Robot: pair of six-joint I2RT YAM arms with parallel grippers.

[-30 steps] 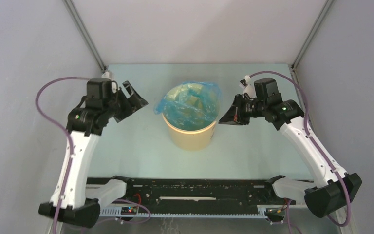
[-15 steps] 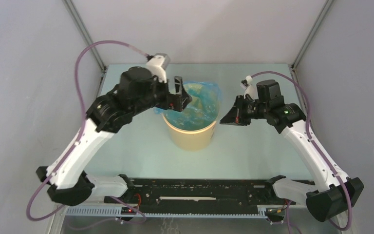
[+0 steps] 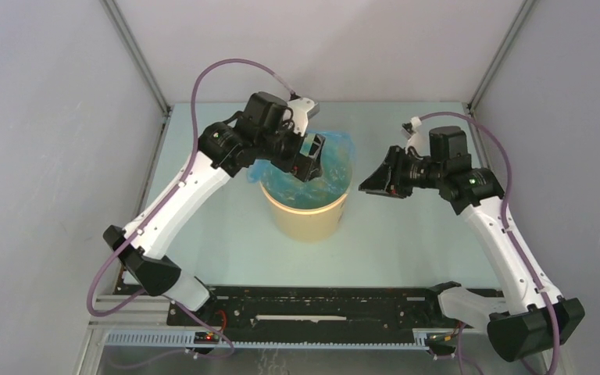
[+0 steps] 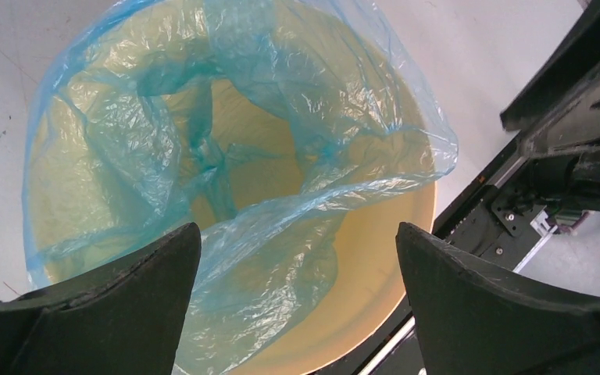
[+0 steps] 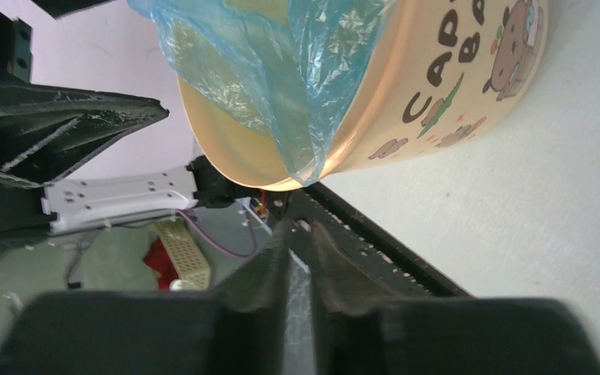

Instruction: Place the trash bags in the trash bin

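Observation:
The pale yellow-tan trash bin [image 3: 305, 220] stands upright mid-table. The light-blue trash bag [image 3: 334, 166] lies inside it, lining the walls, with its edge draped over the far rim. My left gripper [image 3: 309, 159] hovers just above the bin's mouth, open and empty. In the left wrist view its jaws [image 4: 297, 234] stand wide apart over the bag [image 4: 226, 156] and the bin's inner wall [image 4: 375, 258]. My right gripper [image 3: 369, 186] is partly open and empty, just right of the bin. Its wrist view shows the bin's printed side [image 5: 437, 101] and the bag's overhang [image 5: 281, 70].
The black base rail [image 3: 312, 305] runs along the near table edge. Grey enclosure walls stand at the left, right and back. The light table surface [image 3: 226, 234] surrounds the bin.
My left arm has swung from the table's left side across and over the bin, its open gripper now above the mouth. My right gripper has drawn back slightly to the right.

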